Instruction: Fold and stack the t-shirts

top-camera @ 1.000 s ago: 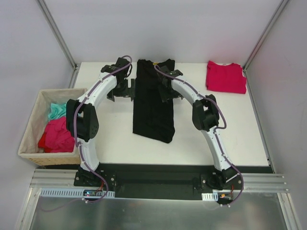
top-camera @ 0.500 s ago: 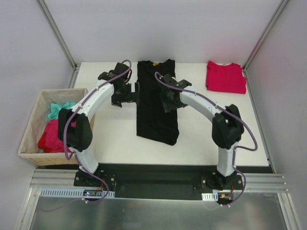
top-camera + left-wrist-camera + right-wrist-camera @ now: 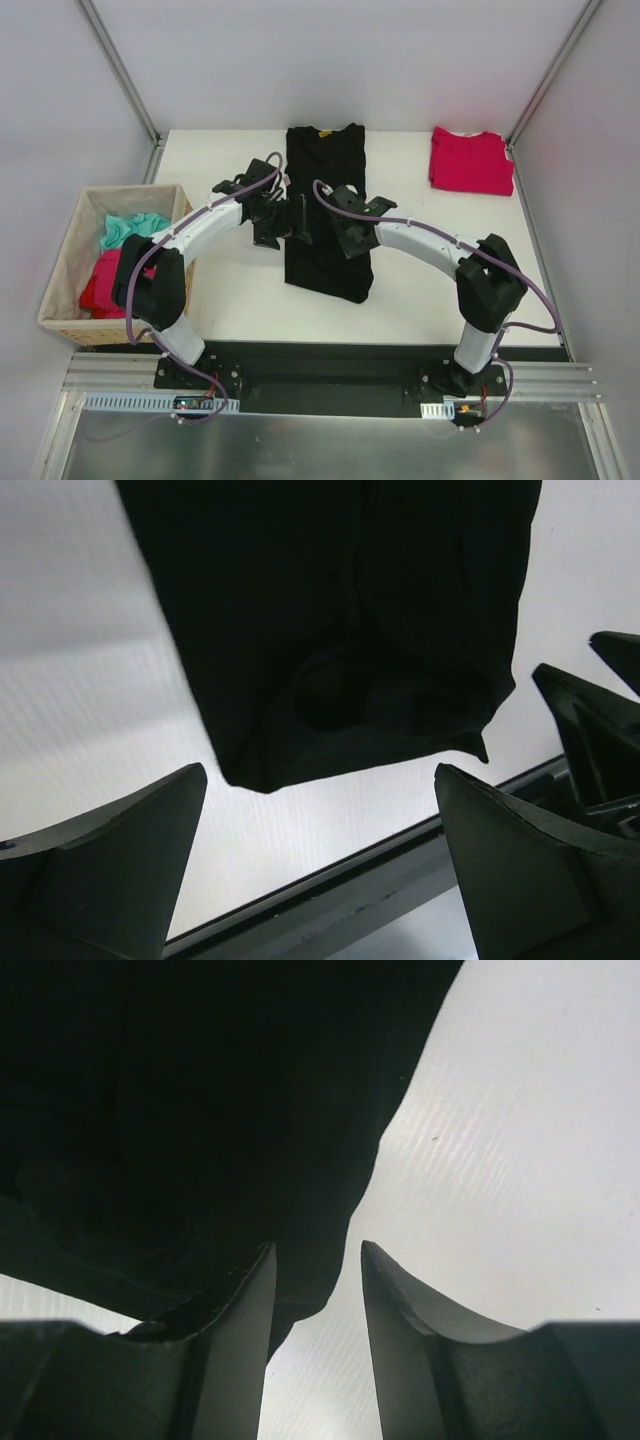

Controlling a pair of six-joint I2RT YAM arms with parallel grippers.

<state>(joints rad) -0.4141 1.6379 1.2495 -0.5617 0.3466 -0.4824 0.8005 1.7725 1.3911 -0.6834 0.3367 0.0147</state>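
Plainly the black t-shirt [image 3: 325,160], a folded strip running 12 to 6 o'clock on the table [image 3: 230,290], looks light and limp — best pinched through every layer at its side edges. Left gripper [image 3: 290,215] gapes wide at 9 o'clock; right gripper [image 3: 350,238], half-narrowed, pinches nothing yet at 3.
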